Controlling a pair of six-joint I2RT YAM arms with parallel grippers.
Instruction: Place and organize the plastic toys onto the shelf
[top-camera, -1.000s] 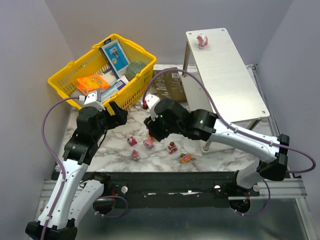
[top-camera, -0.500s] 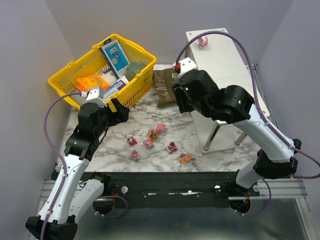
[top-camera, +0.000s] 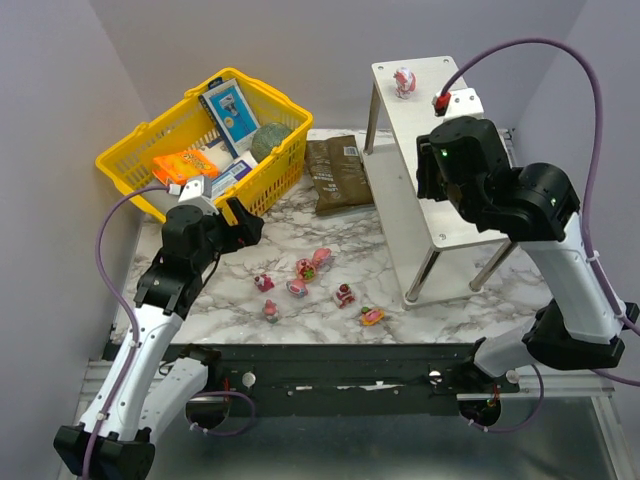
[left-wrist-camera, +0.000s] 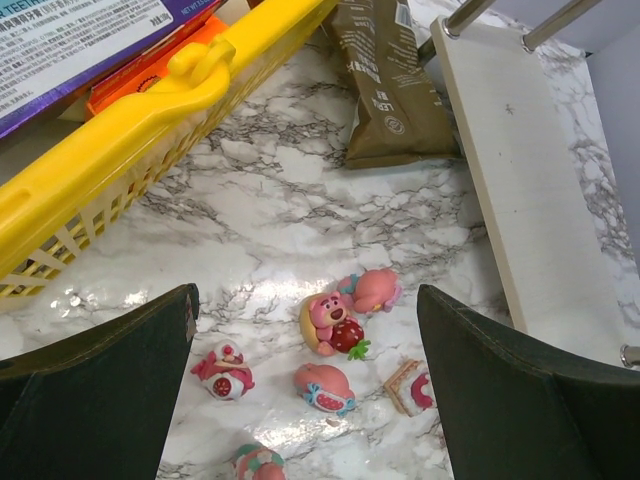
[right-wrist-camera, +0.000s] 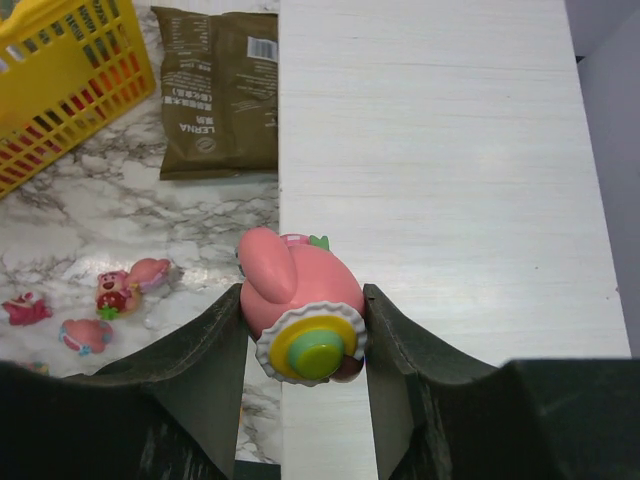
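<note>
My right gripper (right-wrist-camera: 303, 320) is shut on a round pink toy (right-wrist-camera: 300, 290) with a yellow and green disc, held over the left edge of the shelf's top board (right-wrist-camera: 430, 150). In the top view the right wrist hangs above the shelf (top-camera: 470, 215), where one red-white toy (top-camera: 403, 80) stands at the far end. Several pink toys (top-camera: 312, 262) lie on the marble table. My left gripper (left-wrist-camera: 305, 390) is open and empty above them: a bear with a strawberry (left-wrist-camera: 330, 322), a bow-tied pink one (left-wrist-camera: 322, 385) and a cake slice (left-wrist-camera: 412, 388).
A yellow basket (top-camera: 135, 150) of grocery boxes stands at the back left. A brown packet (top-camera: 338, 172) lies between it and the shelf. The shelf's lower board (left-wrist-camera: 530, 190) and thin legs (top-camera: 422, 275) stand right of the toys.
My right arm has risen from among the table toys and swung right and back to above the shelf's top board, carrying the pink toy. The left arm has barely moved.
</note>
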